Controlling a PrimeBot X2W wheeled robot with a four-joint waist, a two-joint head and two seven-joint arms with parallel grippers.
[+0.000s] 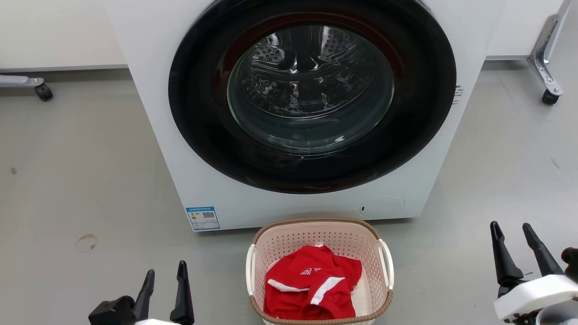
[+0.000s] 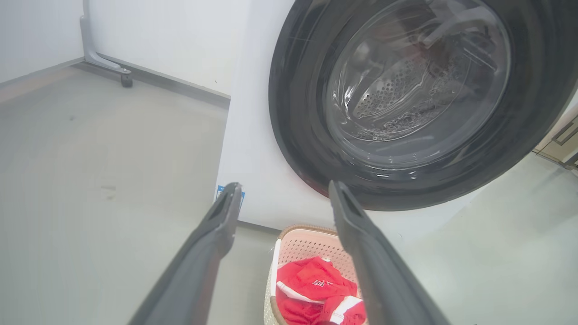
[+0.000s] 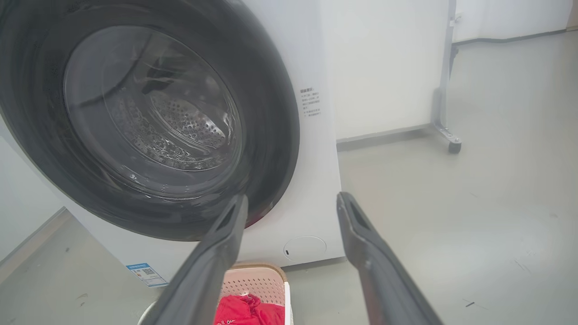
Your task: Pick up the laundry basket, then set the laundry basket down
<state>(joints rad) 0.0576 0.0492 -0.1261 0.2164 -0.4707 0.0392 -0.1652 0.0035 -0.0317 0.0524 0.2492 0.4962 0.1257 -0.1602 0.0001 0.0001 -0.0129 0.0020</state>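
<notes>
The laundry basket (image 1: 381, 243) stands on the grey floor right in front of the washing machine, pale and perforated with a brown woven rim and white side handles. A red and white garment (image 1: 311, 282) lies inside it. My left gripper (image 1: 165, 271) hangs open to the basket's left, well apart from it, with nothing between its fingers. On the far right my right gripper (image 1: 512, 228) is open too, clear of the basket. The left wrist view has the basket (image 2: 307, 243) low between my left gripper (image 2: 284, 192) fingers. In the right wrist view the basket (image 3: 262, 282) sits below my right gripper (image 3: 292, 201).
A white front-loading washing machine (image 1: 171, 135) with a dark round door (image 1: 311, 95) shut fills the back. Wheeled metal legs stand at the far left (image 1: 43, 90) and far right (image 1: 548, 85). Open grey floor lies on both sides of the basket.
</notes>
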